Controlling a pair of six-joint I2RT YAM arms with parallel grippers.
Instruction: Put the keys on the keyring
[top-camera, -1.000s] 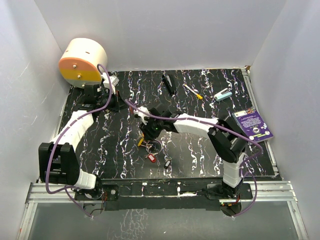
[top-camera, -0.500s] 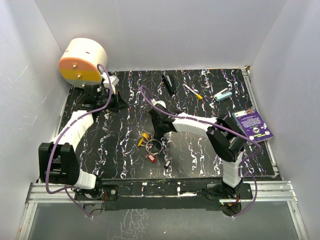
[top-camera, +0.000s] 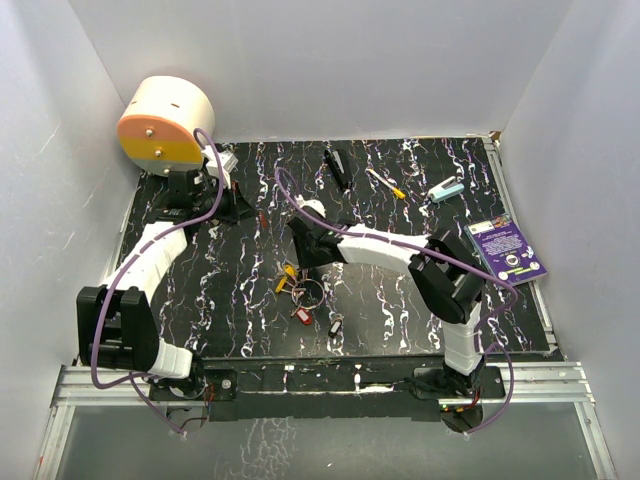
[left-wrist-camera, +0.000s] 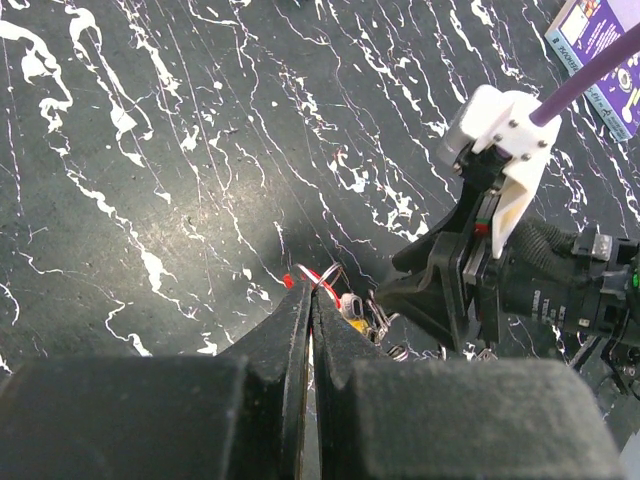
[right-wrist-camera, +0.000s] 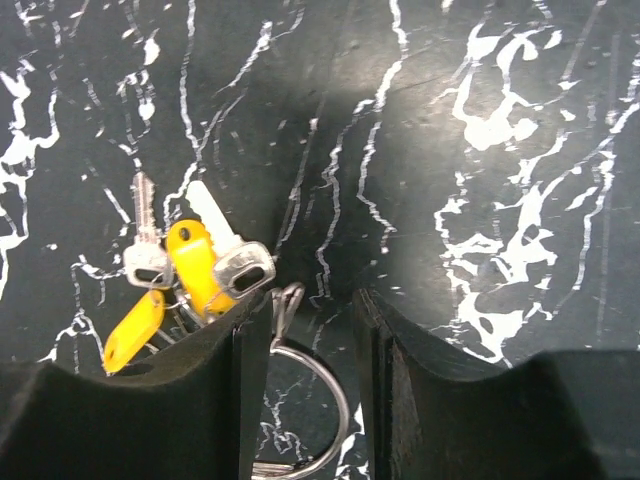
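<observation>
A bunch of keys (top-camera: 288, 278) with yellow heads lies mid-table, and it also shows in the right wrist view (right-wrist-camera: 195, 262). The silver keyring (top-camera: 312, 293) lies beside them. A red key (top-camera: 300, 315) and a black key (top-camera: 335, 326) lie apart, nearer the front. My right gripper (top-camera: 300, 256) is open and empty just behind the bunch. In its wrist view (right-wrist-camera: 310, 320) the keyring (right-wrist-camera: 338, 415) lies between its fingers, below them. My left gripper (top-camera: 250, 213) is shut, empty and well back-left of the keys. Its wrist view (left-wrist-camera: 310, 295) shows the ring (left-wrist-camera: 326, 274) beyond the tips.
A round orange-and-white object (top-camera: 165, 125) stands at the back left. A long black bar (top-camera: 337, 168), a white stick with a yellow tip (top-camera: 385, 183) and a teal item (top-camera: 447, 190) lie at the back. A purple booklet (top-camera: 508, 250) lies at the right edge. White walls enclose the table.
My right gripper has turned and shifted a little toward the rear, uncovering the keys and ring. The left arm has not moved.
</observation>
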